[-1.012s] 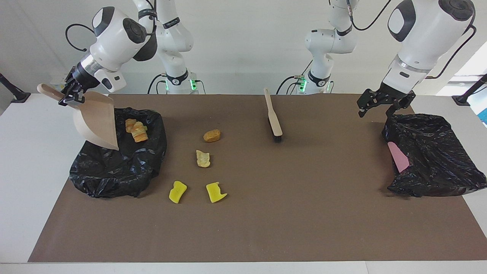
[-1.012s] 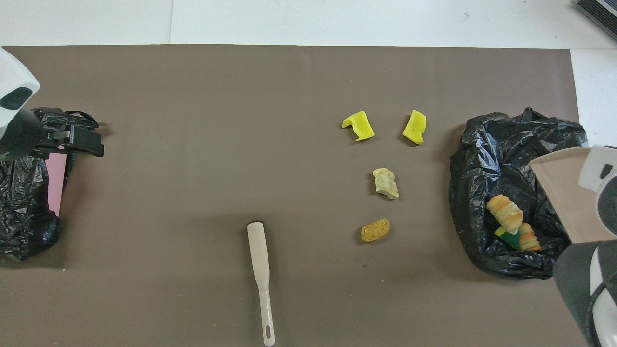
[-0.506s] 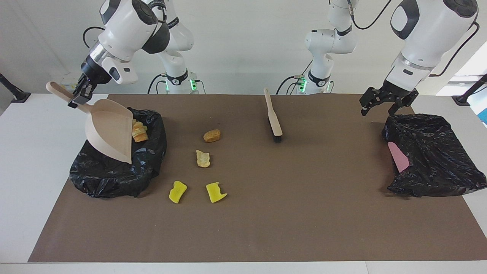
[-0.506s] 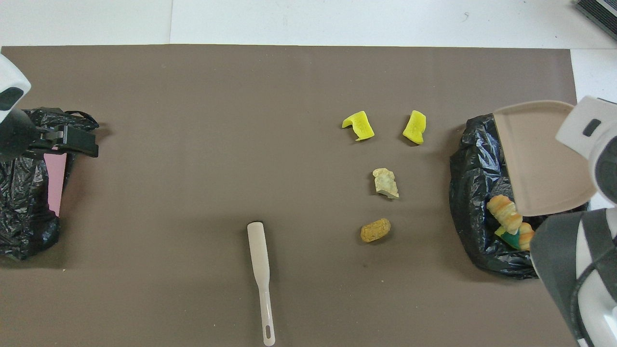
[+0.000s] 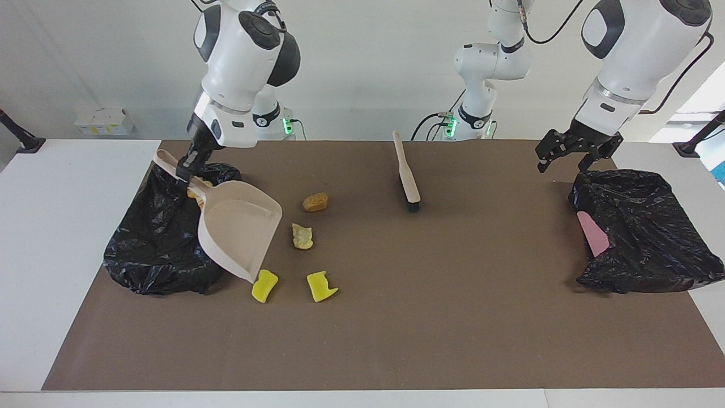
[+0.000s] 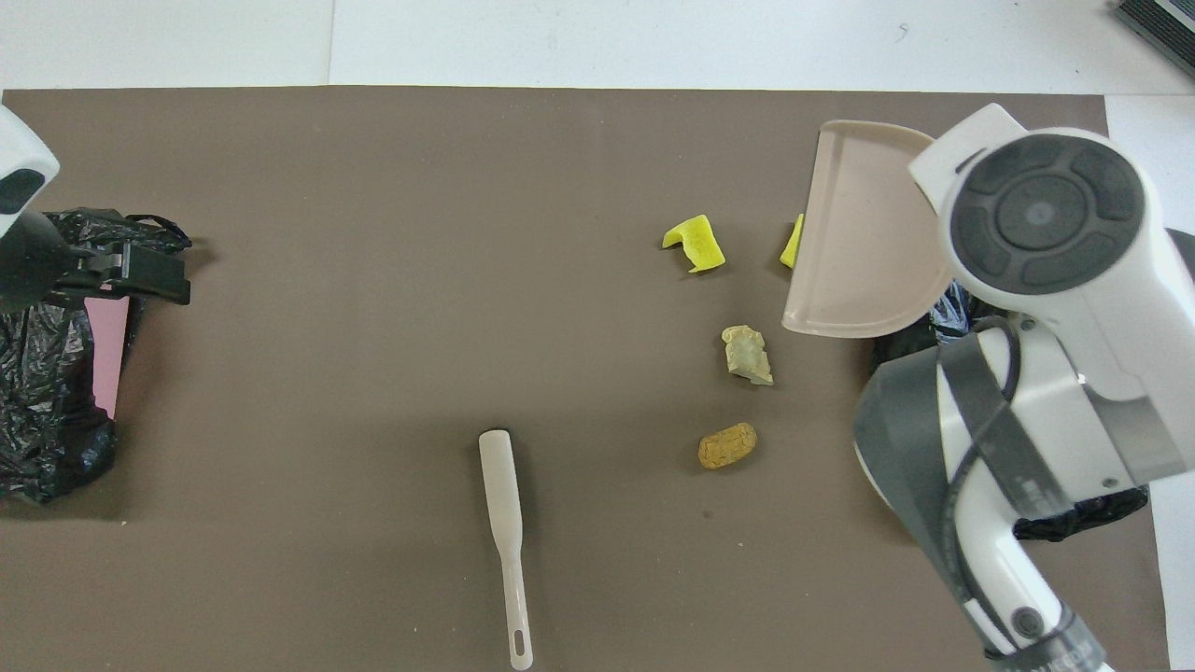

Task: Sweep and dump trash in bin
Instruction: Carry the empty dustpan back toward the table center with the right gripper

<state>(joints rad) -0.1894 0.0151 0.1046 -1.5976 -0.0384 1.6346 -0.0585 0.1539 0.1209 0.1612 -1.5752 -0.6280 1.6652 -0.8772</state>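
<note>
Starting closest to my bases, the brush (image 5: 408,175) lay untouched on the brown mat (image 5: 453,317), bristle end pointing away from me, about midway between my two arms. My right gripper (image 5: 188,164) was clenched on the handle of the dustpan (image 5: 241,229), over the near rim of the black bag (image 5: 153,243) at the right arm's end of the table. A few chunks showed inside that bag, mostly hidden by the pan. My left gripper (image 5: 561,164) hung released and empty over the near edge of the second bag (image 5: 645,238), which held a flat pink piece (image 5: 592,233); that arm waited.

Farther out, four pieces of trash sat loose on the mat beside the black bag: an orange-brown chunk (image 5: 315,202), then a tan chunk (image 5: 302,236), then two yellow chunks (image 5: 264,285) farthest of all. The pan tilted steeply, mouth turned toward these pieces, its lip just beside the closer yellow one; whether the lip touched the mat I could not tell.

I judged the task partly done, one load dumped and the pan being set for another sweep. The next move called for laying the lip flat on the mat beside the loose pieces, then sending my left fingers to take up the brush and push the trash in.
</note>
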